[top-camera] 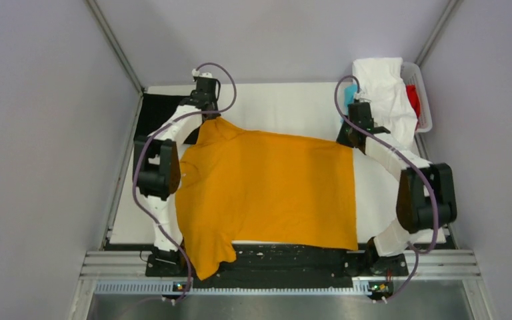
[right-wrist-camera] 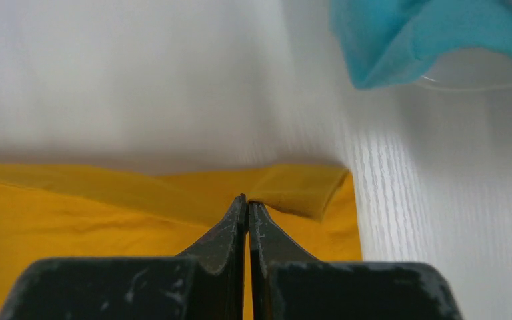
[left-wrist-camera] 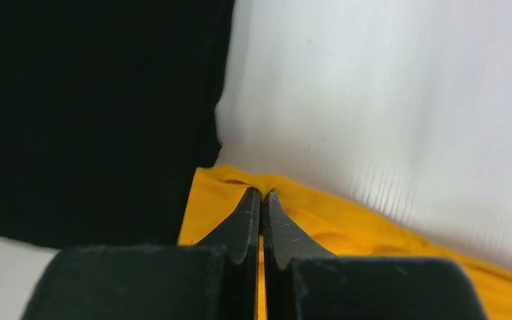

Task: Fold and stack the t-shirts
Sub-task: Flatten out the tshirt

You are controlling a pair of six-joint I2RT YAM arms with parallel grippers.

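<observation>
White table (top-camera: 287, 107) is covered by one orange shirt (top-camera: 267, 193), pinched by left gripper (left-wrist-camera: 261, 195) and right gripper (right-wrist-camera: 247, 200); only a black shirt looks folded yet, other shirts (top-camera: 383, 87) are left waiting

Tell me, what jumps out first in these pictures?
A big orange shirt lies spread across the middle of the white table. The left gripper and right gripper each pinch one of its far corners, jaws shut. At the far right, a basket is piled with a white shirt.
</observation>
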